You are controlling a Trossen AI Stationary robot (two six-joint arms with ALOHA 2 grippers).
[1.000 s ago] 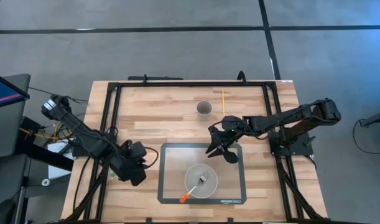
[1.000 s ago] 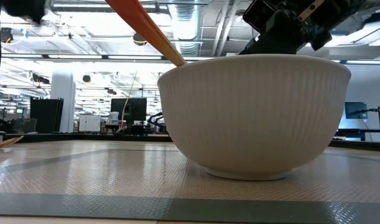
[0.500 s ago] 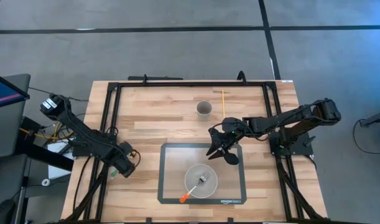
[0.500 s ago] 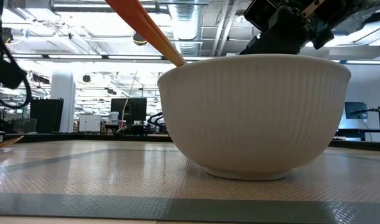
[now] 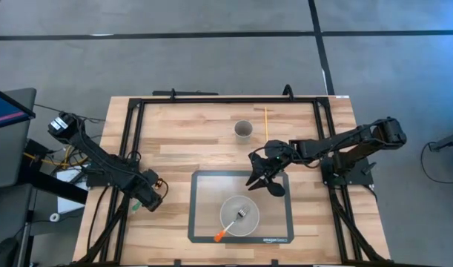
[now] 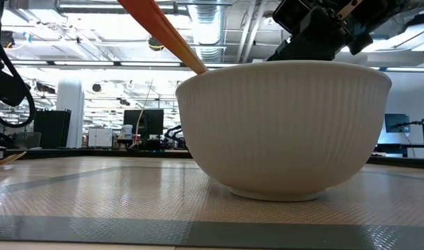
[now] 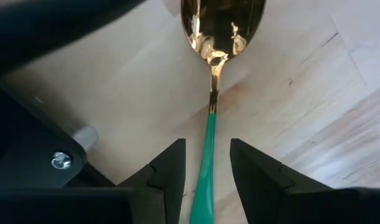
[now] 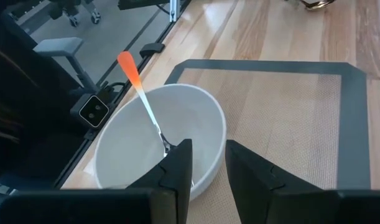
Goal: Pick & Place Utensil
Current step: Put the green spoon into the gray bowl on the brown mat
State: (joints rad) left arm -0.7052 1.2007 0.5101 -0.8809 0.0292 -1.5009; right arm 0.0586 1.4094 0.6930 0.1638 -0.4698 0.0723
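A spoon (image 7: 209, 118) with a gold bowl and a green handle lies flat on the wooden table near its left edge. My left gripper (image 7: 208, 168) (image 5: 148, 194) is low over it and open, with one finger on either side of the green handle, not touching it. A white bowl (image 5: 239, 215) (image 8: 134, 155) stands on the grey mat. An orange-handled fork (image 8: 129, 67) has its tines inside the bowl and its handle leaning over the rim. My right gripper (image 5: 262, 178) (image 8: 208, 168) hovers open above the mat's far part, just beyond the bowl.
The grey mat (image 5: 204, 185) lies at the table's near middle. A small cup (image 5: 243, 130) and a thin yellow stick (image 5: 266, 119) sit toward the far edge. A black frame (image 5: 137, 133) runs round the table. Bare wood lies between the left gripper and the mat.
My left gripper has dropped down to the table and shifted a little toward the left edge, then settled over the spoon. The bowl, the fork and the right gripper have kept still.
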